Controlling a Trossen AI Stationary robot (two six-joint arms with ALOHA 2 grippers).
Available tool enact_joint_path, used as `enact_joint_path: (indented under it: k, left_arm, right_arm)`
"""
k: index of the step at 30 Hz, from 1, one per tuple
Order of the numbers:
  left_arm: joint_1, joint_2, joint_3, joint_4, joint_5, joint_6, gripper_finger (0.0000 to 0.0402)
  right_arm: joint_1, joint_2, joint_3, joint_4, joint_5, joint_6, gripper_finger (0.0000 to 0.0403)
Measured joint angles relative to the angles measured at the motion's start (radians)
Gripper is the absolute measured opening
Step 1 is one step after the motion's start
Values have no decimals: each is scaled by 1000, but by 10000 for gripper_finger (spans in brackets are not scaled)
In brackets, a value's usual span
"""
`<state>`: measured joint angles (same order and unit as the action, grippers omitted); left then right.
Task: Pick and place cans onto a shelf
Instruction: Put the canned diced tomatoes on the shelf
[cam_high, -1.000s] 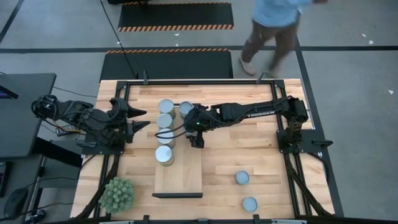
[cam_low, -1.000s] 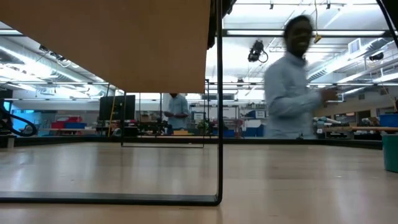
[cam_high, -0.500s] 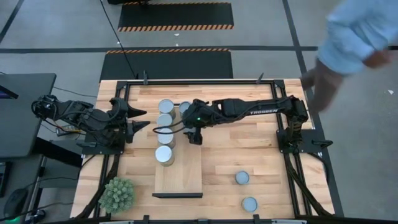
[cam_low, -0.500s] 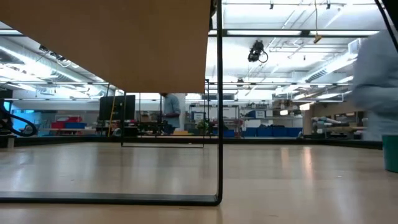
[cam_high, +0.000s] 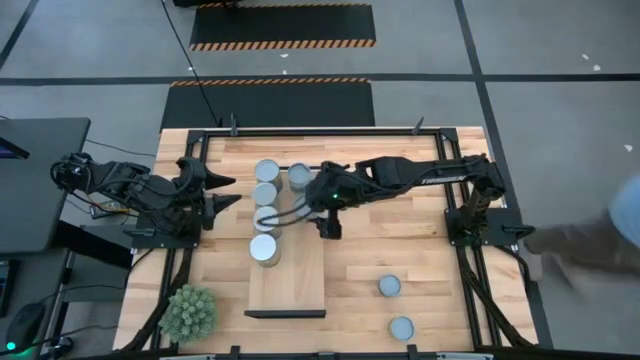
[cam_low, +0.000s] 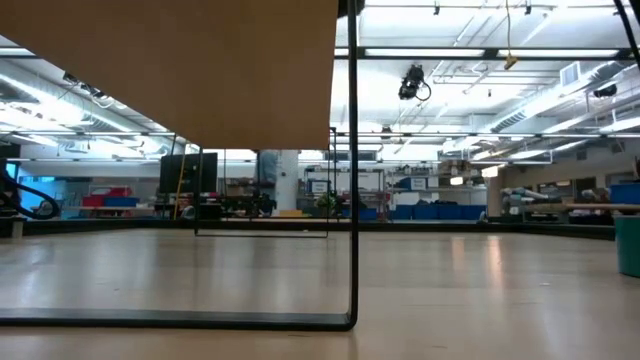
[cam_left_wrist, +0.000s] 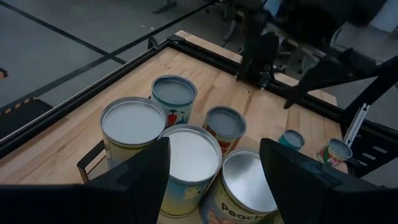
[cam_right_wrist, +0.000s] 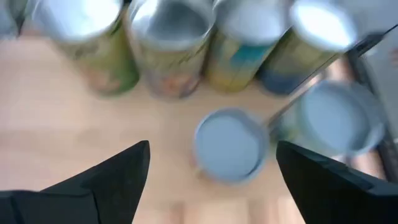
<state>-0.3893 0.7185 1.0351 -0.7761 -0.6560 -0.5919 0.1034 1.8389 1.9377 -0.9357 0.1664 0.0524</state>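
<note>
The cans sit in two groups in the high view. Six crowd the upper end of the shelf: a column of four just left of centre, from the top can down to the lowest can, with a fifth can beside the top one and a sixth beside the second. Two loose cans and wait on the tabletop at lower right, well apart from the shelf. The sixth can is partly hidden under the right gripper.

The right gripper hangs just right of the column, above the shelf; its wrist view shows the fingers spread wide with nothing between them and a can below. We judge a placement just done; the next move calls for swinging out to the lower-right cans and closing on one.

The left gripper waits at the left table edge, jaws parted and empty, beside the plant corner's side.

Against the earlier frames, the right gripper has slid slightly right and up, and the person has gone from the top right to the right edge.
</note>
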Motion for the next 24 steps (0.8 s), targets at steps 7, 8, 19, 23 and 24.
enact_joint_path:
  k: [7, 8, 19, 23, 24]
  left_arm:
    - [0, 0, 0, 0, 0, 0, 254]
    - [0, 0, 0, 0, 0, 1, 254]
    - [0, 0, 0, 0, 9, 0, 254]
    - [0, 0, 0, 0, 19, 0, 254]
    - [0, 0, 0, 0, 19, 0, 254]
  right_arm:
    - [64, 0, -54, -59, -59, 16, 346]
    - [71, 0, -71, -54, -63, 26, 346]
    - [82, 2, -265, 145, -66, 105, 346]
    - [68, 2, -303, 184, -61, 109, 346]
    - [64, 2, -309, 191, -61, 108, 346]
